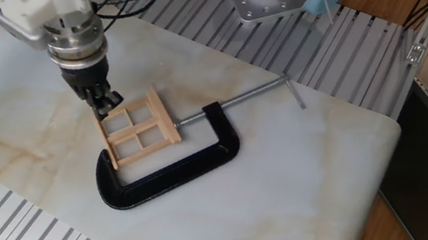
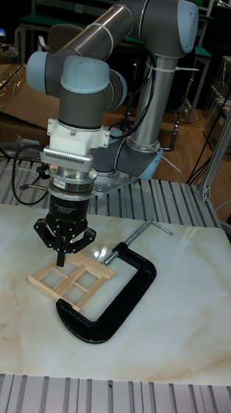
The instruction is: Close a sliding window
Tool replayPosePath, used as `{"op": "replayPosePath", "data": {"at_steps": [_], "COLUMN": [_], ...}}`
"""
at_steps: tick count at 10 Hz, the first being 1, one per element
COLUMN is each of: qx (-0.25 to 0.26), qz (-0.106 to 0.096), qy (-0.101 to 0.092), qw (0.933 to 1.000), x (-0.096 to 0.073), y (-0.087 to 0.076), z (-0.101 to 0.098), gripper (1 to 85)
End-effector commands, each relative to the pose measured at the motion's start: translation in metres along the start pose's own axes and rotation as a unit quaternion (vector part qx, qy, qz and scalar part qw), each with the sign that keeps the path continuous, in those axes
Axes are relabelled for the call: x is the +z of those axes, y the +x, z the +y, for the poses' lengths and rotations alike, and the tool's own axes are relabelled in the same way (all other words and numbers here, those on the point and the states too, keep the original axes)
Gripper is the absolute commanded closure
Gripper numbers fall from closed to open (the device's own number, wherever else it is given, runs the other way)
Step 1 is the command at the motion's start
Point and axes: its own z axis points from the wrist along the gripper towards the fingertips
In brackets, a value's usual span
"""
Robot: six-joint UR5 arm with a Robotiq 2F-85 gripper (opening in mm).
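Gripper over the window's far corner, there to push it closed.

The gripper (image 1: 107, 101) hangs with its fingers drawn narrow, almost together, holding nothing; whether the tips touch wood is hard to tell from here. The sliding window (image 1: 138, 128) lies flat below and in front of it, pinned in the black C-clamp (image 1: 172, 170) on the marble table (image 1: 312, 173). Whether the approach is done is unclear too; the closing itself likely needs a low, steady push along the frame's rail without lifting the window.

pale wooden sliding window (image 1: 138, 129) (image 2: 70, 268), four panes, flat on marble
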Motion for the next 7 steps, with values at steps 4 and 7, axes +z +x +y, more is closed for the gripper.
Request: {"op": "replayPosePath", "data": {"at_steps": [4, 7], "qx": [0.020, 0.006], "qz": [-0.008, -0.006], "qy": [-0.012, -0.010], "qw": [0.9997, 0.9999], "x": [-0.006, -0.003], "y": [-0.003, -0.002], "z": [-0.005, -0.011], "gripper": [85.0, 85.0]}}
